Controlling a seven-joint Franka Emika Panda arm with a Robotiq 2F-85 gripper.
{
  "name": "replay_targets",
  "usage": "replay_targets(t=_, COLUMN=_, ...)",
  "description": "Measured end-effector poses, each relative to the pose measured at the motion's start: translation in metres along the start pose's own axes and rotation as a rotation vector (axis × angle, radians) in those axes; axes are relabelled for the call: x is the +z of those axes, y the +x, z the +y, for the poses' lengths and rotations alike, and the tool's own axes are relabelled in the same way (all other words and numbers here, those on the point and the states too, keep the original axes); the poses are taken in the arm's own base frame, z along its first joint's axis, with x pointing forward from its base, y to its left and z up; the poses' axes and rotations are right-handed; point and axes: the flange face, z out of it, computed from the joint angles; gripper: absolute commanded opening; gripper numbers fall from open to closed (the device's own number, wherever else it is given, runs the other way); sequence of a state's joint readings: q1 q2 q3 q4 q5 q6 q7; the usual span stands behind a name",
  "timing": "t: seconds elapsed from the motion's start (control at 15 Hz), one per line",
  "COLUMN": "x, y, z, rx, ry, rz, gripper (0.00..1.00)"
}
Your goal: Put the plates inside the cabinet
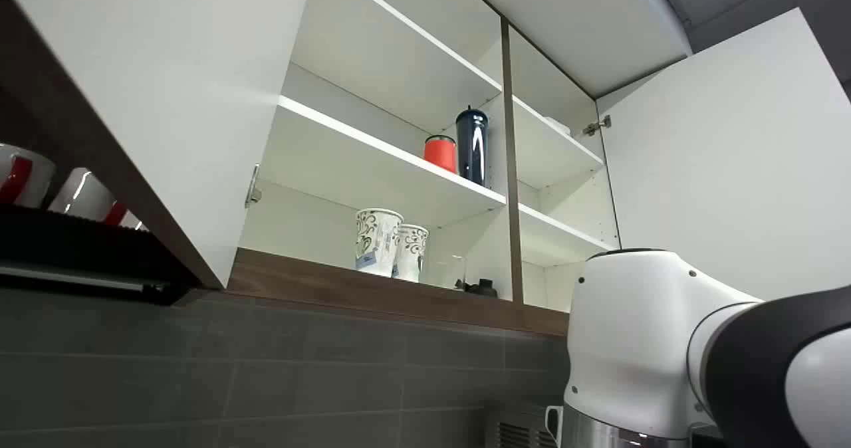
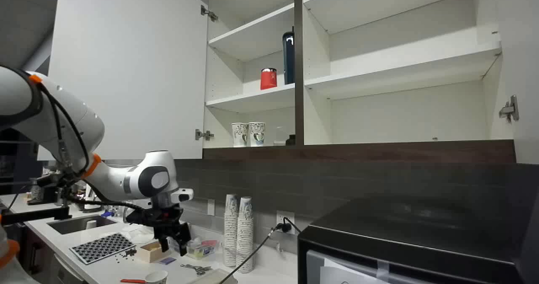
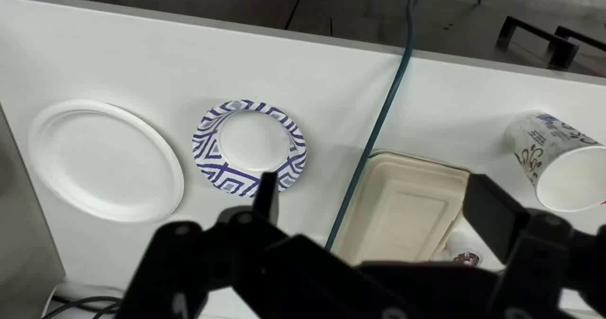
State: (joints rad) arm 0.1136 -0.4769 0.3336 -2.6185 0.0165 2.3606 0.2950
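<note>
In the wrist view a round white plate with a dark blue patterned rim (image 3: 213, 167) lies on the counter, left of centre. Left of it is a plain white oval plate (image 3: 106, 160). My gripper (image 3: 374, 191) stands open above the counter; its left finger overlaps the patterned plate's lower edge in the picture, and nothing is between the fingers. An exterior view shows the gripper (image 2: 174, 250) pointing down over the counter. The white cabinet (image 1: 372, 152) has its doors swung open in both exterior views, exposing white shelves above a brown wood bottom edge (image 2: 404, 151). Neither exterior view shows the plates.
Across the counter runs a dark cable (image 3: 378, 120), beside a tan tray (image 3: 407, 205) and a paper cup (image 3: 558, 158). Patterned cups (image 1: 377, 242), a red cup (image 1: 440, 154) and a dark tumbler (image 1: 472, 145) occupy shelves. Cup stacks (image 2: 230, 237) and a black appliance (image 2: 404, 242) stand below.
</note>
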Motion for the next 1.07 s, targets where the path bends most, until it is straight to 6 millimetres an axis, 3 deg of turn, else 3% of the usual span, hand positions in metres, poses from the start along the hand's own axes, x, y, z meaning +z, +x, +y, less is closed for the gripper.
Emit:
replay_targets(t=0.67, x=0.004, y=0.002, z=0.005, rx=0.047, ry=-0.001, rz=-0.011, gripper=1.0)
replay_targets(t=0.8, x=0.026, y=0.006, z=0.019, rx=0.151, ry=-0.015, rz=-0.046, gripper=1.0)
replay_targets(t=1.07, x=0.095, y=0.018, z=0.04, rx=0.347, ry=-0.014, rz=-0.065, gripper=1.0)
